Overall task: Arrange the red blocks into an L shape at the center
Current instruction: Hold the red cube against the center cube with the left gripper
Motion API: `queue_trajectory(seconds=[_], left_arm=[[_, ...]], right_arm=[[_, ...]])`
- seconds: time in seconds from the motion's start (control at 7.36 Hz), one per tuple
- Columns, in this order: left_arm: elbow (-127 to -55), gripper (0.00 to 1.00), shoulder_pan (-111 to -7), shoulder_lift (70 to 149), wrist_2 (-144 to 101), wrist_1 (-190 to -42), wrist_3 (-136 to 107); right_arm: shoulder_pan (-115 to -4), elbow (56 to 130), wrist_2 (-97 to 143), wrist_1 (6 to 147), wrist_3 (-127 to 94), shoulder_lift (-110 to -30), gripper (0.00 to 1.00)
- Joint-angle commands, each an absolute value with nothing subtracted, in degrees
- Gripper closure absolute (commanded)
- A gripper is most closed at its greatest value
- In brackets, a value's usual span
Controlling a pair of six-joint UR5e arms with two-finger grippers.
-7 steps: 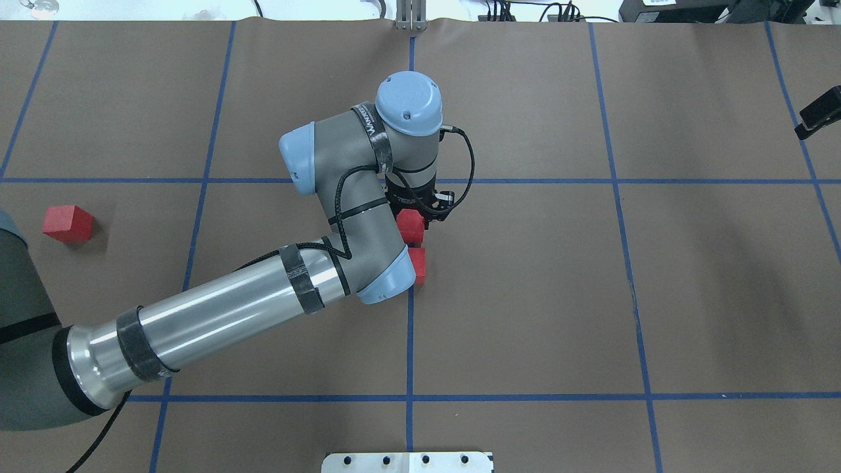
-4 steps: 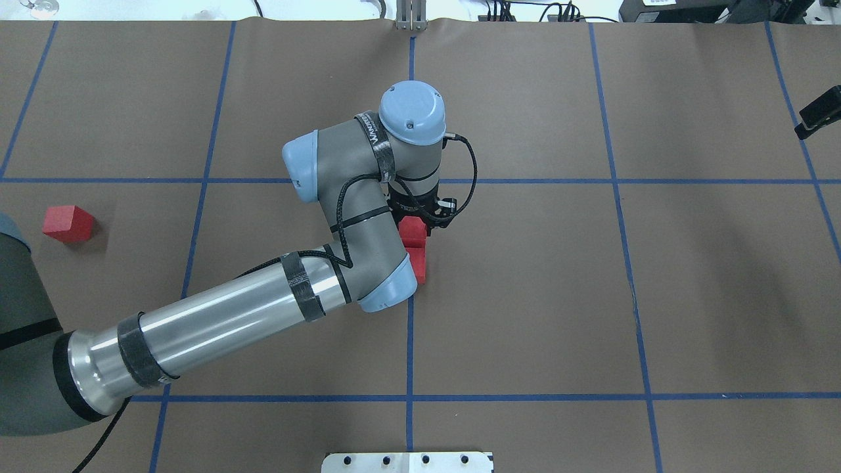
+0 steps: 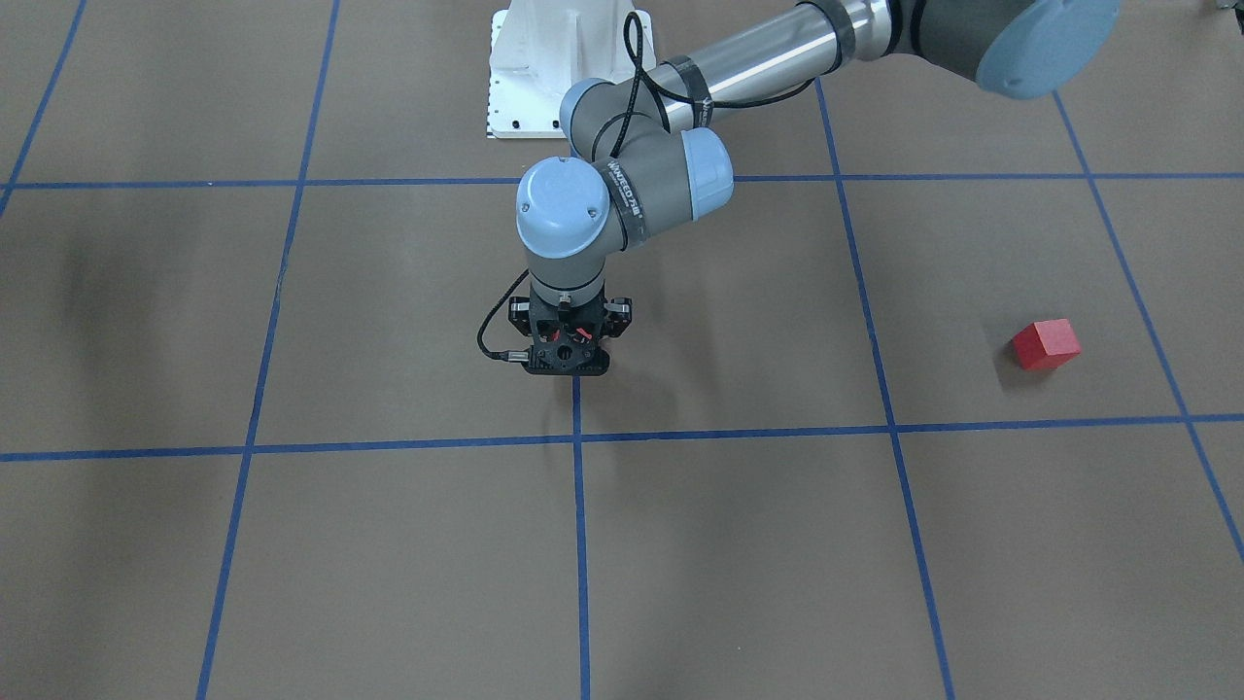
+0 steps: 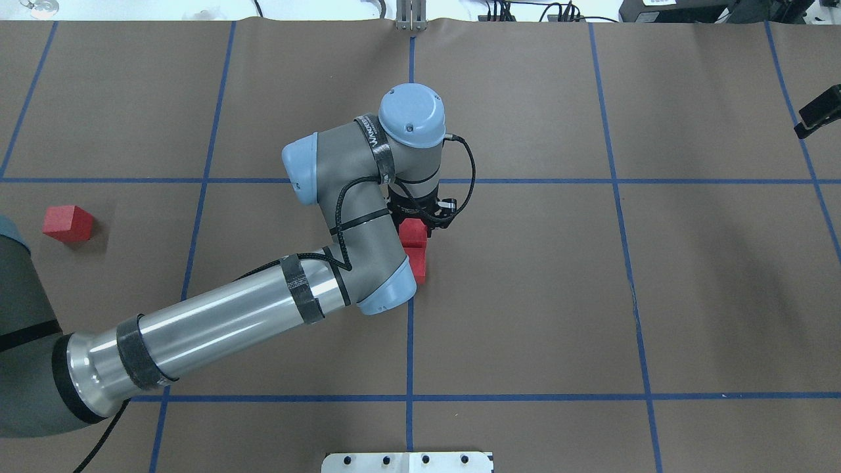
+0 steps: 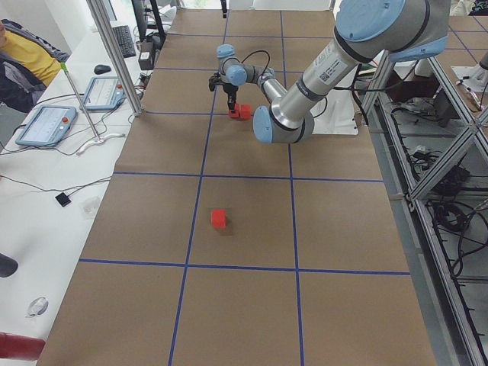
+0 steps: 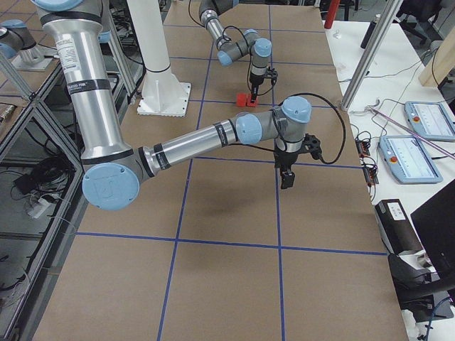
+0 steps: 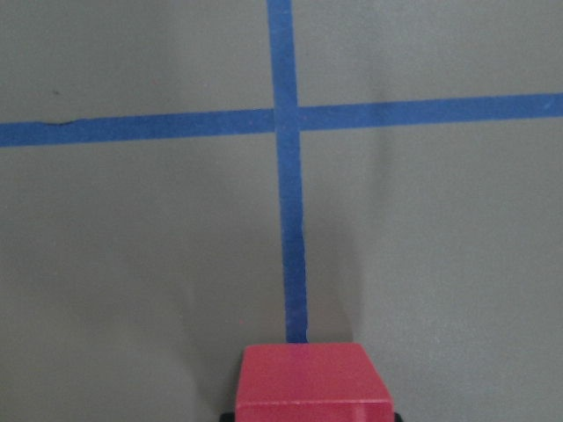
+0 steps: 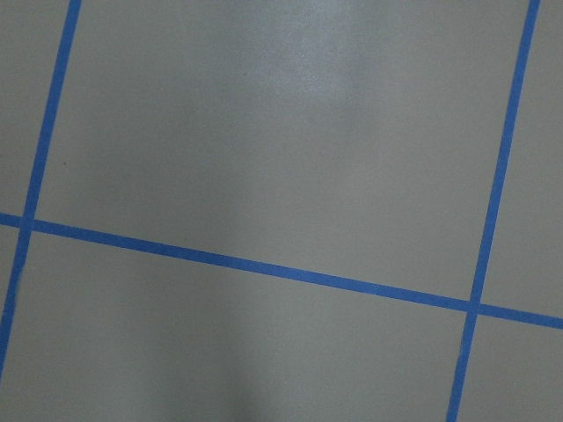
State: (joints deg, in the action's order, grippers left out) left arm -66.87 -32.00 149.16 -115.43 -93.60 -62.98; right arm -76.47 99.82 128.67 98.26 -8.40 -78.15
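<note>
My left gripper (image 4: 414, 226) is shut on a red block (image 4: 412, 234) near the central grid crossing. The left wrist view shows this block (image 7: 313, 380) low in the picture, between the fingertips, on a blue tape line. A second red block (image 4: 420, 265) lies on the table right on its near side, partly hidden by my left arm's elbow, and the two look to be touching. The third red block (image 4: 68, 223) lies alone far to the left; it also shows in the front-facing view (image 3: 1045, 343). My right gripper (image 4: 817, 113) hangs at the right edge, and I cannot tell whether it is open or shut.
Brown paper with a blue tape grid (image 4: 410, 328) covers the table. The robot's white base plate (image 4: 407, 462) is at the near edge. Operators' tablets (image 5: 46, 126) lie on a side table beyond the far edge.
My left gripper has carried its red block down and slightly nearer, closing the small gap to the second block. The lone block and the right arm have not moved.
</note>
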Motion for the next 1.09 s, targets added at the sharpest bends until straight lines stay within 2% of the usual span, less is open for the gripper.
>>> queue_trajectory(seconds=[0.0, 0.95], left_arm=[[-67.0, 1.0, -32.0, 149.2, -115.5, -93.6, -63.0], [-68.0, 0.93, -31.8, 148.6, -115.5, -93.6, -63.0]], right_arm=[[-76.5, 99.8, 128.6, 98.3, -8.4, -78.1, 0.0], [-76.5, 99.8, 128.6, 98.3, -8.5, -78.0, 0.0]])
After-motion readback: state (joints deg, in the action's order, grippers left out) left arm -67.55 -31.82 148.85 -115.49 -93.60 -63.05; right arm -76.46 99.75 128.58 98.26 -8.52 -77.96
